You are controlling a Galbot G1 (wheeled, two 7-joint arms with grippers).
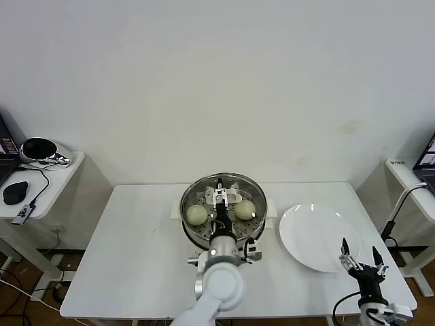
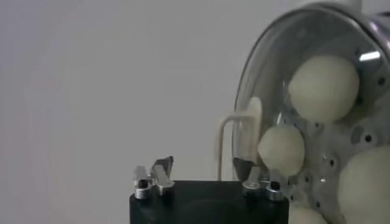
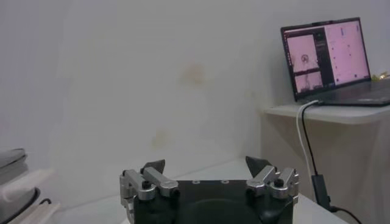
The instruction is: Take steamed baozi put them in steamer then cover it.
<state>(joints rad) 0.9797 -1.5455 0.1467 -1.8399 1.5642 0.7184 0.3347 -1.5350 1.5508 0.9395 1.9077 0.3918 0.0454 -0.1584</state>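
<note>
The steamer stands at the table's middle on its cream-white base. The clear glass cover lies on it, its cream-white handle at centre. Cream-white baozi show through the glass, two in the head view and three clearly in the left wrist view. My left gripper reaches over the cover, open. In the left wrist view the handle stands just by one fingertip, not clamped. My right gripper is open and empty, low at the front right.
An empty white plate lies right of the steamer, close to my right gripper. A side table with a mouse and a shiny object stands at the left. Another at the right holds a laptop with a hanging cable.
</note>
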